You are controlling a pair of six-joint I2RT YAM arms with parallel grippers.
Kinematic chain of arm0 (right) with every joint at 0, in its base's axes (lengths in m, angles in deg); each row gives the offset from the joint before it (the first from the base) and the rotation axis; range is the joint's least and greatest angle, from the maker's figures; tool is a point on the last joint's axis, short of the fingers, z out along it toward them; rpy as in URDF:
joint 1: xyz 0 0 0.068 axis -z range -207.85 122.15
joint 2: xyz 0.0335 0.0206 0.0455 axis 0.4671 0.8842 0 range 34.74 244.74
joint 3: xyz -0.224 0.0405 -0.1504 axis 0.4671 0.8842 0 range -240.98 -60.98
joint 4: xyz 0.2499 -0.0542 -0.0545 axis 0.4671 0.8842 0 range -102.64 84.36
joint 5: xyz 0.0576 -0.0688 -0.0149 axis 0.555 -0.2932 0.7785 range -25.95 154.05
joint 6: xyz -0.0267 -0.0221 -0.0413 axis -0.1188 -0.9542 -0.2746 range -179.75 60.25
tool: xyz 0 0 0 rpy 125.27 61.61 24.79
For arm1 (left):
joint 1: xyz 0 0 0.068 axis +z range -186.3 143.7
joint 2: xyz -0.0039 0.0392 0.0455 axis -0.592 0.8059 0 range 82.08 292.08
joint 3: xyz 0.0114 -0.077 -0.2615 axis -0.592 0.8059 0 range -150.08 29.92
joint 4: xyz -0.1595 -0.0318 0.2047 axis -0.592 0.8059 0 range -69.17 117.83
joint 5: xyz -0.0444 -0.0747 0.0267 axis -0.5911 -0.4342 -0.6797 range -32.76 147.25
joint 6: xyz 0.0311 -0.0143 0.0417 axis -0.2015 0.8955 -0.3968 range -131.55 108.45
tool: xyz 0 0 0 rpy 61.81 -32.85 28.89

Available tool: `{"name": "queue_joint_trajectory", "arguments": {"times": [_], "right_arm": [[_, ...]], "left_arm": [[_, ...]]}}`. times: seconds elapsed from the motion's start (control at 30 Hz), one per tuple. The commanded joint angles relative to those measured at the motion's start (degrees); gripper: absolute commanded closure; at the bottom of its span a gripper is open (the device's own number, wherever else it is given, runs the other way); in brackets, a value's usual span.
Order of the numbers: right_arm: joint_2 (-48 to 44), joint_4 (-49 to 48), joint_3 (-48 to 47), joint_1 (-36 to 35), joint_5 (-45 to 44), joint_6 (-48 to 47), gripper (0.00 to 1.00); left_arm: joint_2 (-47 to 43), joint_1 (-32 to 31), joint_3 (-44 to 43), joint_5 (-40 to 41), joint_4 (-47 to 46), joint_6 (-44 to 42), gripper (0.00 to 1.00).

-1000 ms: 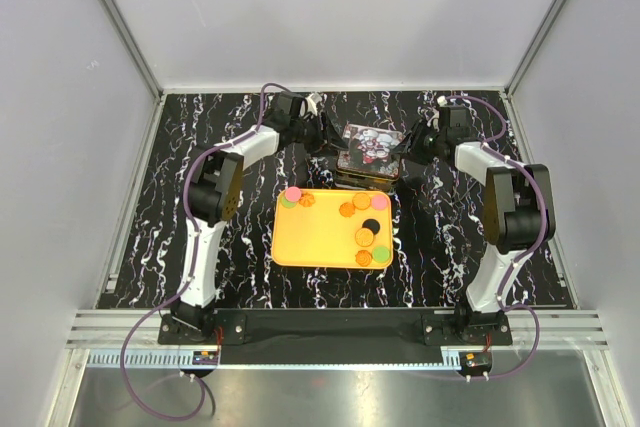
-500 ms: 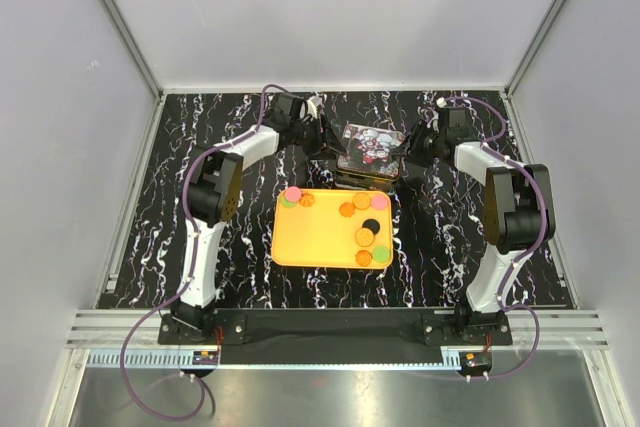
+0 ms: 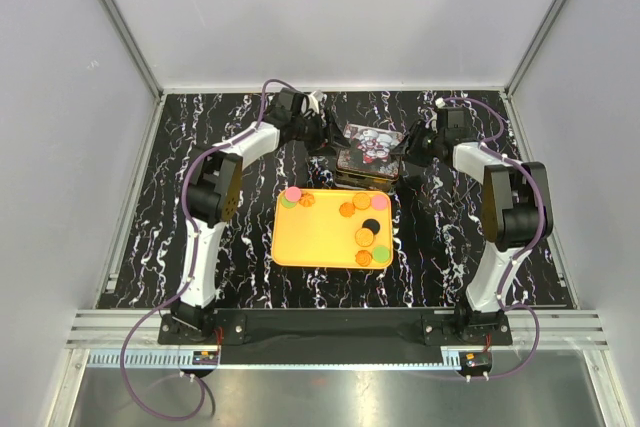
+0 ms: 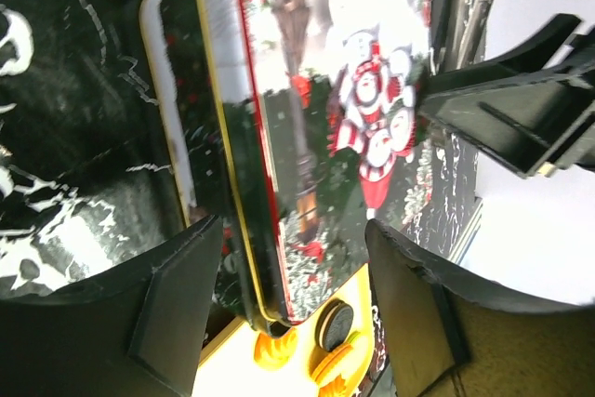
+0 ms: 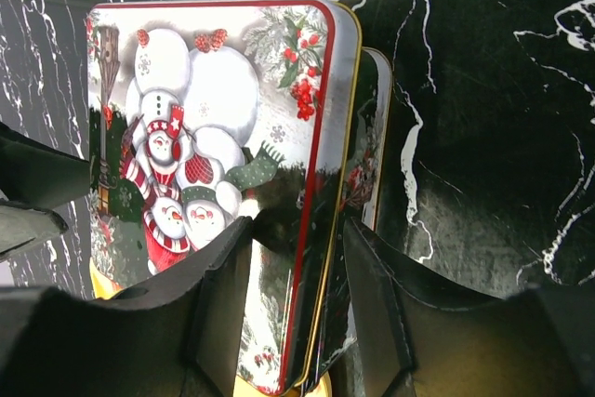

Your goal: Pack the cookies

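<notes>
Black marbled table (image 3: pixel 200 147). Orange tray (image 3: pixel 320 237) at centre. Cookies (image 3: pixel 365 237) on it:
- 11 o'clock corner: pink over green, one orange beside.
- 1 o'clock corner: two orange, one pink.
- 3 to 5 o'clock side: black, orange, green, orange.

Tin (image 3: pixel 365 179) just past the tray at 12 o'clock, with a snowman-print lid (image 3: pixel 368 144). Left gripper (image 3: pixel 328 137) is at the lid's 9 o'clock edge and right gripper (image 3: pixel 405 147) at its 3 o'clock edge. Finger contact not resolvable.

— How many cookies (image 3: pixel 364 238)?
— About ten, though overlaps blur the count: one black, two pink, at least two green, the rest orange.
— And besides them?
— One yellow tray (image 3: pixel 315 237), one snowman lid (image 3: pixel 370 143), one tin base (image 5: pixel 376 137), one left hand (image 3: pixel 325 137), one right hand (image 3: pixel 407 145).
</notes>
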Motion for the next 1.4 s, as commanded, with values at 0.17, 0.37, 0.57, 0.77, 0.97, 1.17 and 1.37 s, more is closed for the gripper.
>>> {"name": "queue_joint_trajectory", "arguments": {"times": [0.17,0.37,0.57,0.77,0.97,1.17,1.37], "right_arm": [[1.15,-3.04,-0.66,-1.02,1.97,1.12,0.51],[0.45,-3.04,-0.75,-1.11,2.32,1.30,0.61],[-0.69,-2.69,-0.40,-1.11,2.41,1.12,0.64],[-1.75,-2.25,-0.22,-1.03,2.32,0.95,0.64],[-2.54,-1.72,-0.13,-1.20,2.32,0.68,0.64],[-3.15,-1.46,0.13,-1.29,2.23,0.60,0.64],[-3.24,-1.64,0.66,-1.55,2.05,0.51,0.65]], "left_arm": [[0.83,-0.92,-1.01,-1.88,-3.43,0.84,0.41],[-0.31,-1.01,0.05,-1.71,-3.87,0.58,0.48],[-1.37,-1.01,0.75,-1.62,-3.61,0.41,0.51],[-2.95,-1.01,1.72,-1.36,-3.88,0.32,0.52],[-4.18,-1.36,2.95,-1.45,-4.31,0.32,0.53],[-5.50,-1.71,3.92,-0.74,-4.23,-0.03,0.53],[-6.03,-1.98,4.10,-0.30,-3.79,-0.65,0.53]]}}
